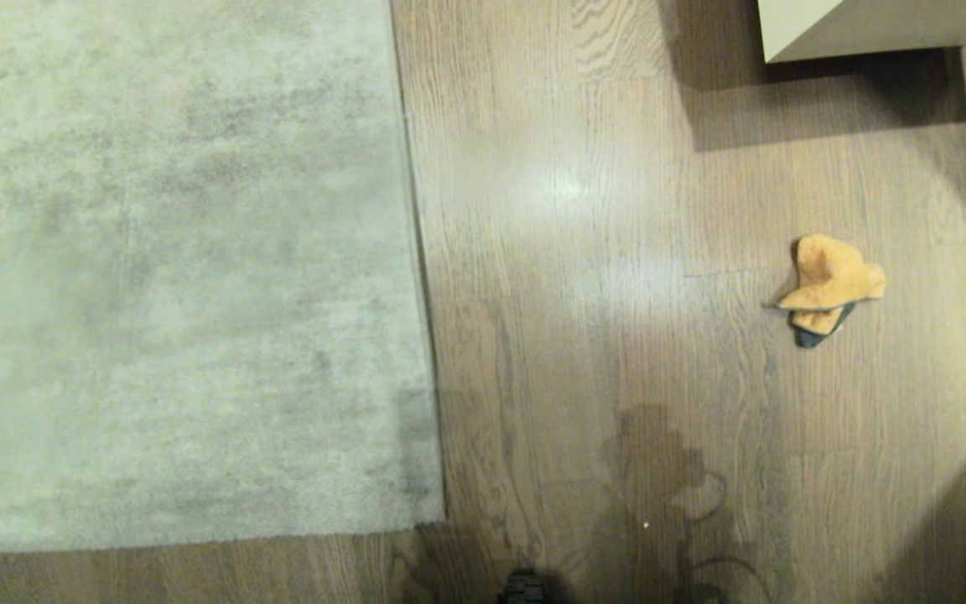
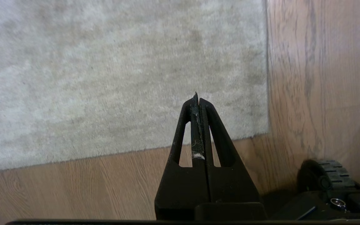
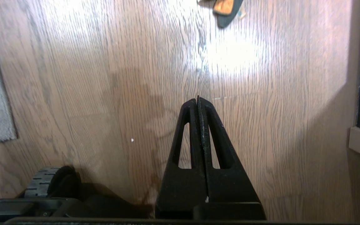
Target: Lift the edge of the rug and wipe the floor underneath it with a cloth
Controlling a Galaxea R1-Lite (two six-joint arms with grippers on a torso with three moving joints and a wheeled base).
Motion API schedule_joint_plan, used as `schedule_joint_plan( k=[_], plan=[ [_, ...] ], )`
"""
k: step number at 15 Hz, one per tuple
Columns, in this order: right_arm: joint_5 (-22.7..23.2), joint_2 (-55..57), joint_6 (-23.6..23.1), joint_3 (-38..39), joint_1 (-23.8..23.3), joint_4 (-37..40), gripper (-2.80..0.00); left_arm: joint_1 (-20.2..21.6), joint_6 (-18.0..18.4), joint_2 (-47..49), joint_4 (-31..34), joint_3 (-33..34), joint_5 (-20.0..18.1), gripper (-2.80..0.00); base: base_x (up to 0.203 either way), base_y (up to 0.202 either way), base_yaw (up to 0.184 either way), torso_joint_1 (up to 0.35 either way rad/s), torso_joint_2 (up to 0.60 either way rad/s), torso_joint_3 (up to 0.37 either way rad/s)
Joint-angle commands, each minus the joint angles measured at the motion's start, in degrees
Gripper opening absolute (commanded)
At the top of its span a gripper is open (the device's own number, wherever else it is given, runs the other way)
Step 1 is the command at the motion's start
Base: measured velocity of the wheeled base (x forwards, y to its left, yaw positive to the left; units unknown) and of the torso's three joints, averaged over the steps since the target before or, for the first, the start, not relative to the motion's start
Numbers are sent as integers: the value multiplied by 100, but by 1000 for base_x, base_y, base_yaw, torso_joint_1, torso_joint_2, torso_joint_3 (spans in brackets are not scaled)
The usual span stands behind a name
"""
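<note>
On floor [image 1: 550, 252], cloth [image 1: 831, 285] lies well right of rug edge [image 1: 416, 277], crumpled. Right end effector [image 3: 197, 99] nearer cloth; left end effector [image 2: 197, 95] over rug corner. Both pressed closed, empty.

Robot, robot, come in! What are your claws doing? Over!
Left claw shut, above pale grey rug. Right claw shut, above wood floor. Small orange cloth lying untouched. Nothing in the way.
</note>
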Motion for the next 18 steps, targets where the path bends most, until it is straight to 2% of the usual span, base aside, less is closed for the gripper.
schedule_joint_plan(
  k=[1,18],
  plan=[
    [-2,10,-4,0,1,-7,-280,0,-2,-2,0,0,9,-280,0,0,0,3,2,205],
    [-2,10,-4,0,1,-7,-280,0,7,-2,0,0,9,-280,0,0,0,2,3,201]
  ],
)
